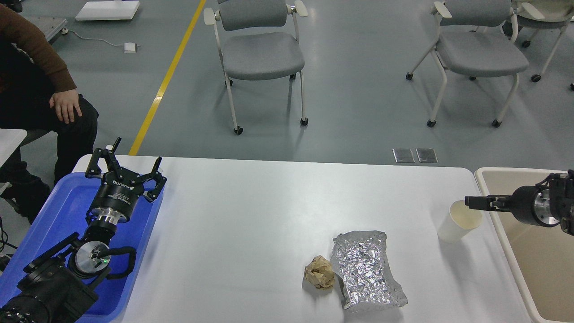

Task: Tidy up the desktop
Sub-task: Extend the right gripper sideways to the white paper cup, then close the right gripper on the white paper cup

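The large smooth white rectangular desktop (251, 211) with rounded corners fills the lower middle of the head view, lying between the two grippers and reaching from the blue tray on the left to the beige bin on the right. On it, toward the right gripper, a white paper cup (457, 222) is seen standing upright near the desktop's right edge. The right gripper (471, 201) is held sideways just above the cup's rim, its tip over the cup's mouth; its fingers are seen as one dark bar, so whether they are spread or pressed together cannot be told, nor whether the cup is touched. Nearer the viewer and left of the cup, a crumpled silver foil bag (365, 276) is laid flat, and a crumpled ball of brown paper (319, 272) is set just beside the bag's left edge.

Behind the right gripper, a beige rectangular plastic bin (515, 251) is placed against the desktop's right side. Over on the left, the left gripper (130, 163) is held above a blue rectangular plastic tray (67, 202), well apart from the cup, bag and paper. Its jaws are spread wide and nothing is held between them.

Beyond the desktop, two grey padded chairs on castors (262, 54) (480, 54) are seen on the grey floor, and a seated person's hand (66, 105) is rested on a knee at the left edge.
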Motion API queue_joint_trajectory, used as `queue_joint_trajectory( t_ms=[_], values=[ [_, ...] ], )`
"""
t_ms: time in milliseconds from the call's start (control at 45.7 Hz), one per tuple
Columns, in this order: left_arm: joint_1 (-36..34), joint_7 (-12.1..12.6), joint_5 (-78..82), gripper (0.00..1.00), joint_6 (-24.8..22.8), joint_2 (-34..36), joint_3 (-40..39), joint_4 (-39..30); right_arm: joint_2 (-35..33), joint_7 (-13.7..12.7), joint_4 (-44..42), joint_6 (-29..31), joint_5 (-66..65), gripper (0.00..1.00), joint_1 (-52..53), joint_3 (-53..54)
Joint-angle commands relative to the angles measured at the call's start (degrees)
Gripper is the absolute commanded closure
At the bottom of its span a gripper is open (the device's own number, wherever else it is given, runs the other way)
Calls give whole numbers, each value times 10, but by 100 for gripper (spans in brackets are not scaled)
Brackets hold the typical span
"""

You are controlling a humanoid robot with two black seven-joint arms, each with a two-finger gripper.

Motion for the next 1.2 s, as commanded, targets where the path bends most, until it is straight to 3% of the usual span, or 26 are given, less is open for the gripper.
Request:
queue_joint_trajectory(
  t_ms=[0, 766, 854, 942, 1182],
  values=[
    [0, 0, 0, 0, 0, 0, 0, 0, 2, 1, -10, -3, 0, 9, -22, -1],
    [0, 0, 0, 0, 0, -1, 1, 0, 4, 1, -11, -16, 0, 21, -42, 0],
    [0, 0, 0, 0, 0, 0, 1, 0, 4, 1, -15, -17, 0, 28, -44, 0],
    [0, 0, 0, 0, 0, -1, 0, 0, 4, 3, -25, -18, 0, 43, -53, 1],
    [0, 0, 0, 0, 0, -1, 0, 0, 10, 5, -34, -26, 0, 44, -61, 2]
  ],
)
